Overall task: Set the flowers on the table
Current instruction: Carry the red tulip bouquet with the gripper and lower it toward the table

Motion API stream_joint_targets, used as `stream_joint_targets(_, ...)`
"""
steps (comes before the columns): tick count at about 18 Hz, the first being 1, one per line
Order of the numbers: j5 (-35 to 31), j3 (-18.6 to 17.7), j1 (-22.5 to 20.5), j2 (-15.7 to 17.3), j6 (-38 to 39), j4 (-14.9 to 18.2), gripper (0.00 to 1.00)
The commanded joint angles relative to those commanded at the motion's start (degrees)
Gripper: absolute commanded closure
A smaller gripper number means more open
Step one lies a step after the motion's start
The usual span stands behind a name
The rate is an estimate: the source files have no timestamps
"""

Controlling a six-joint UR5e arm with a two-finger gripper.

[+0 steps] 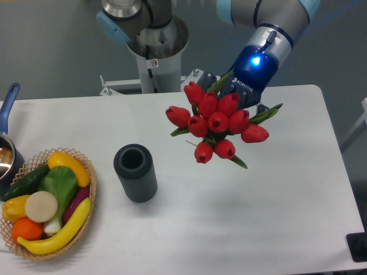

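Wicker basket (86, 226) at near left on the table (275, 212), heaped with toy produce; banana (60, 232) along its near edge; grey ribbed vase (135, 172) upright just right of it; flowers (215, 123) held aloft right of the vase, blooms toward camera, stems hidden behind; gripper (243, 91) closed around the stems just behind the blooms.
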State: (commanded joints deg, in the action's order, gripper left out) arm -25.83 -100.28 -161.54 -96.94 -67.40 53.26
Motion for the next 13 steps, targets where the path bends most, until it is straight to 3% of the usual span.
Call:
stream_joint_targets(8, -17.4, -0.35, 2.55, -2.99, -12.92, 0.09, 0.5)
stream_joint_targets(13, -25.3, 1.58, 4.04, -5.62, -18.28, 0.17, 0.5)
